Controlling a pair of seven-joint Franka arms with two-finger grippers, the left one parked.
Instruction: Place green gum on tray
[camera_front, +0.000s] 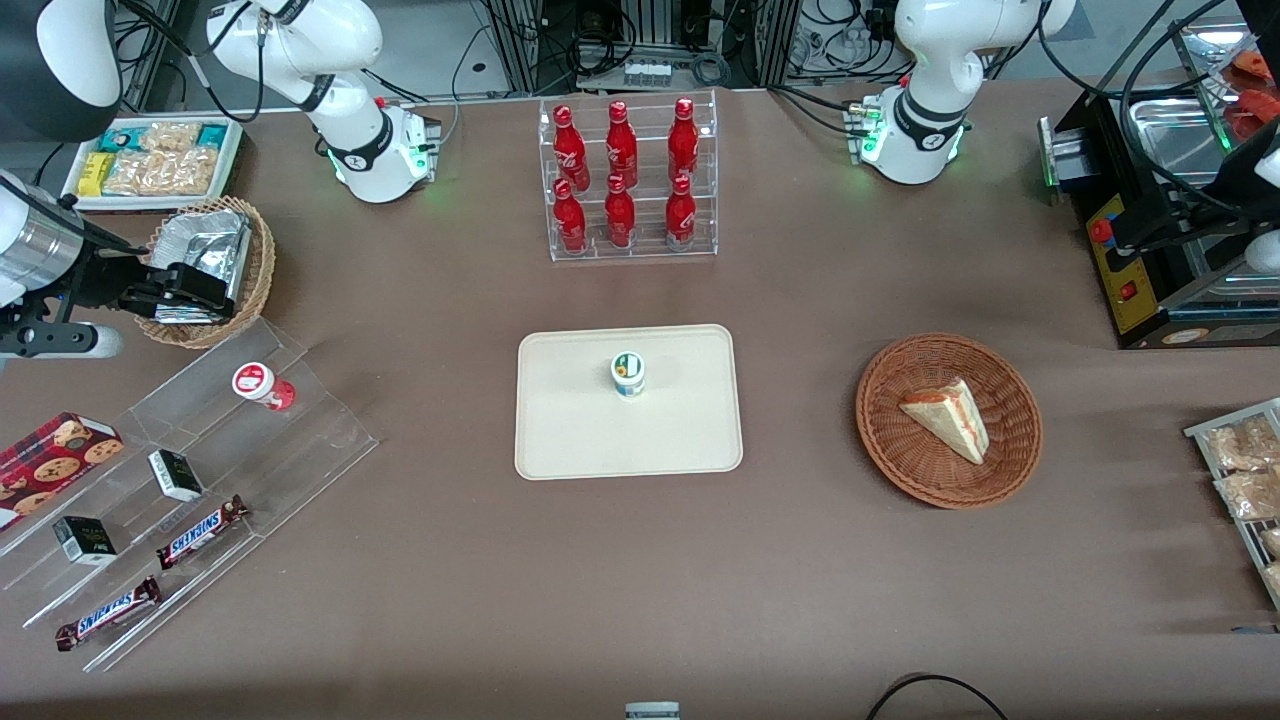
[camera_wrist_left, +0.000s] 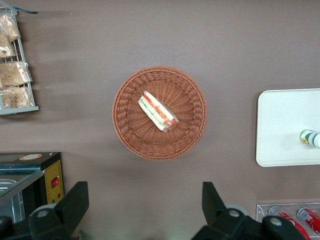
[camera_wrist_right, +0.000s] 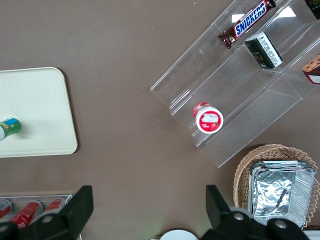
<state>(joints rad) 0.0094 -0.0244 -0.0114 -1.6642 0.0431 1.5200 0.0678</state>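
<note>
Standing upright on the tray (camera_front: 560, 440), the green gum (camera_front: 628, 375) sits a little farther from the front camera than the tray's middle, well inside the low rim and touching nothing else. By the look of it the placing is done.

The gripper (camera_front: 185, 293) is well away, toward the working arm's end of the table, over the wicker basket of foil packs (camera_front: 215, 265) and above the clear stepped display (camera_front: 230, 440). Its fingers are spread and hold nothing; the right wrist view shows both dark fingers (camera_wrist_right: 70, 212) wide apart with bare tabletop between them.

The bottle looks like a small, rigid plastic cylinder with a smooth label, so it is probably light and somewhat slick, and being taller than wide it could tip if nudged on its lid. If it had to be taken up again, a hold across the body just under the white lid, with the fingers on either side of the label, seems safest.

The like bottle with the red body (camera_front: 262, 385) stands on the display, near the Snickers bars (camera_front: 200, 530), untouched.
</note>
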